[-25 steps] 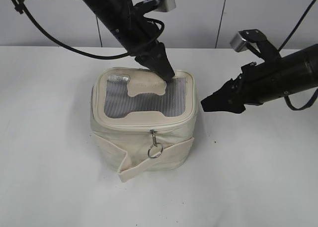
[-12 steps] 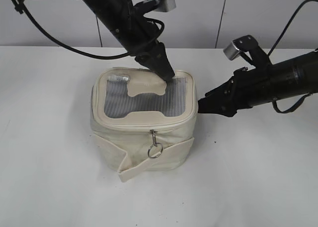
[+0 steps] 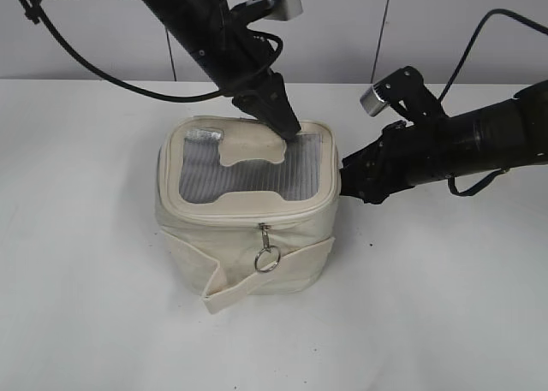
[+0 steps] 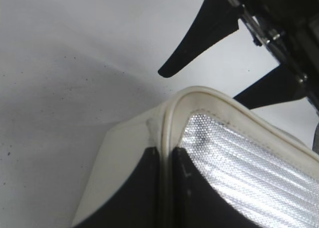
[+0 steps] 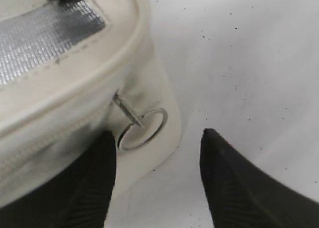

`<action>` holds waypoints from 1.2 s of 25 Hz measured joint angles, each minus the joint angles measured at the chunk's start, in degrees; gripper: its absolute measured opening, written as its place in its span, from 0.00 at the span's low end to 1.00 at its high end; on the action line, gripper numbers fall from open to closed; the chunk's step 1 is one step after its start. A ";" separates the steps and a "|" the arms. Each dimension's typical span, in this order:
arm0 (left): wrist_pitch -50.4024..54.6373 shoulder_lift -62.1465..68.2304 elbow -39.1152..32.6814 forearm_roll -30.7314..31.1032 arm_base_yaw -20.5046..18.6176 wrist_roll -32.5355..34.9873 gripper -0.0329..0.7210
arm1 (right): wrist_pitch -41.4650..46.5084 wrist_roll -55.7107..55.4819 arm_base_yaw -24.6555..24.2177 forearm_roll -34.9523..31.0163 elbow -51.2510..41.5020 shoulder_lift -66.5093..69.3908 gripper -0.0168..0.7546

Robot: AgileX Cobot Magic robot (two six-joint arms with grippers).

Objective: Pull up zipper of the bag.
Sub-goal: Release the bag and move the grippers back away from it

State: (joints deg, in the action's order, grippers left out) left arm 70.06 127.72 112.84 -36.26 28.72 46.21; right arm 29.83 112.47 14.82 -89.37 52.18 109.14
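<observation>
The cream boxy bag (image 3: 224, 237) stands mid-table, its grey mesh lid (image 3: 248, 173) facing up. My left gripper (image 3: 291, 132) comes down from the back and is shut on the lid's rim (image 4: 167, 119), one finger on each side (image 4: 167, 150). The zipper track (image 5: 55, 138) runs under the rim. One silver ring pull (image 3: 266, 257) hangs at the front. A second ring pull (image 5: 144, 129) hangs at the bag's right corner. My right gripper (image 5: 157, 134) is open there, the ring just inside its left finger (image 5: 94, 183) and apart from the right one. In the exterior view the right gripper (image 3: 345, 181) is level with the bag's right side.
A loose cream strap (image 3: 257, 287) wraps the bag's lower front and sticks out at the bottom left. The white table (image 3: 445, 305) ends at a grey wall (image 3: 342, 23) behind. Cables trail from both arms.
My right gripper has moved left, from just beside the bag to its right corner, staying open. The left gripper and the bag have not moved.
</observation>
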 joint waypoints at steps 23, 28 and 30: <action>0.02 0.00 0.00 0.00 0.00 0.00 0.10 | -1.08 5.41 0.85 -8.59 0.00 0.05 0.03; -0.04 0.00 0.00 0.00 0.00 0.00 0.10 | -1.20 -7.62 0.85 2.56 0.00 0.05 0.03; -0.09 0.00 0.00 0.05 0.00 0.00 0.10 | -0.95 -11.56 0.85 5.29 0.00 -0.07 0.03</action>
State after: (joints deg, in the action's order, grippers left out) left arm 69.98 127.72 112.84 -36.21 28.72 46.21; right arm 28.88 100.91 15.67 -84.08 52.18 109.07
